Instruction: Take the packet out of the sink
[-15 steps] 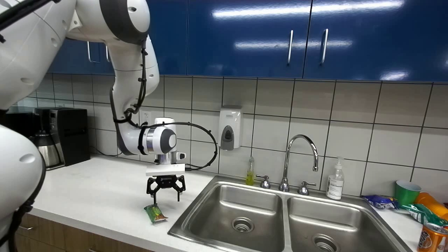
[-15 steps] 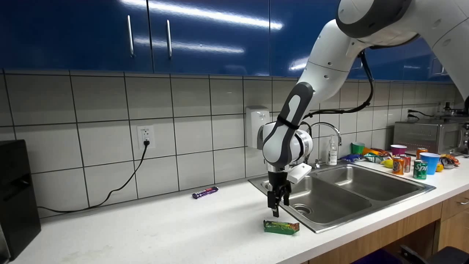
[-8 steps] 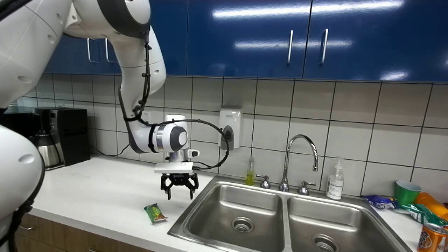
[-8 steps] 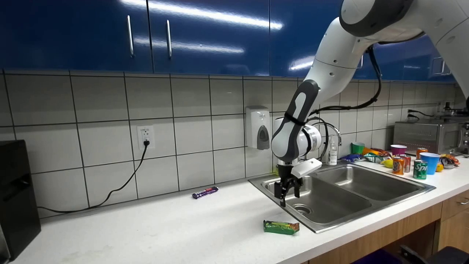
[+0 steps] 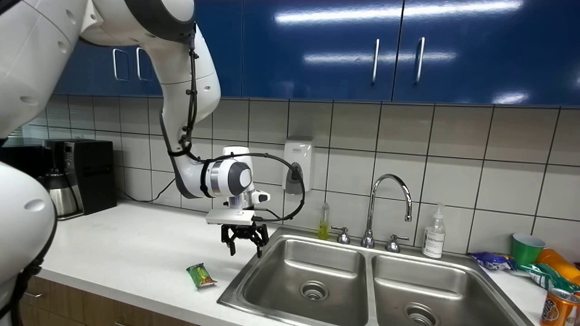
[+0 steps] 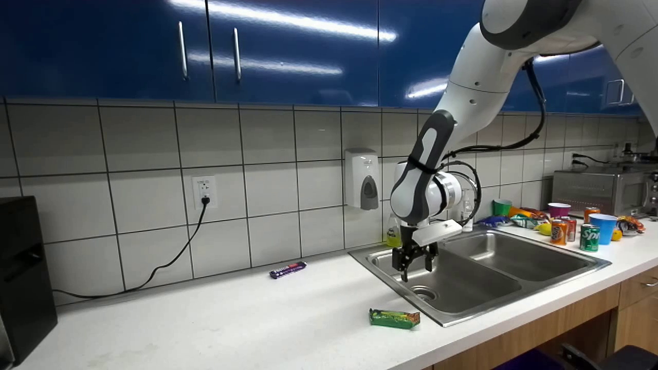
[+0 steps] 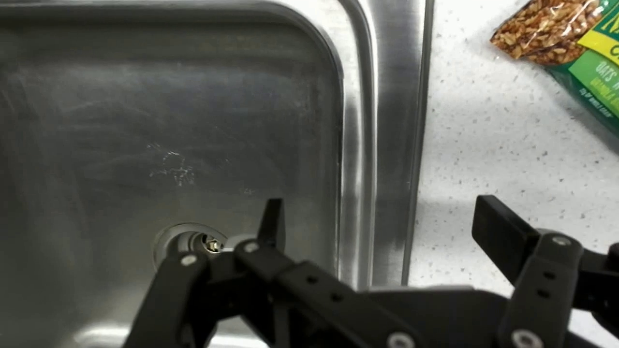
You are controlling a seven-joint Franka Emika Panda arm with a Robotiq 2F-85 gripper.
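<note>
The green packet (image 5: pixel 200 275) lies flat on the white counter, beside the sink's (image 5: pixel 369 290) edge and outside it. It shows the same way in an exterior view (image 6: pixel 395 318). In the wrist view the packet (image 7: pixel 595 63) is at the upper right, partly cut off by the frame. My gripper (image 5: pixel 246 254) is open and empty, raised above the sink's near rim, apart from the packet. In the wrist view the gripper (image 7: pixel 380 207) has one finger over the basin and one over the counter. Both basins hold nothing but their drains in an exterior view.
A purple bar (image 6: pixel 288 270) lies on the counter by the wall. The faucet (image 5: pixel 369 213), a yellow soap bottle (image 5: pixel 323 222) and a white pump bottle (image 5: pixel 434 233) stand behind the sink. Cups, cans and packets lie beyond it, including an orange can (image 6: pixel 559 232). A coffee maker (image 5: pixel 86 176) stands far left.
My gripper has stayed open, risen from above the packet and moved sideways and back toward the sink. The packet stays in the same place on the counter.
</note>
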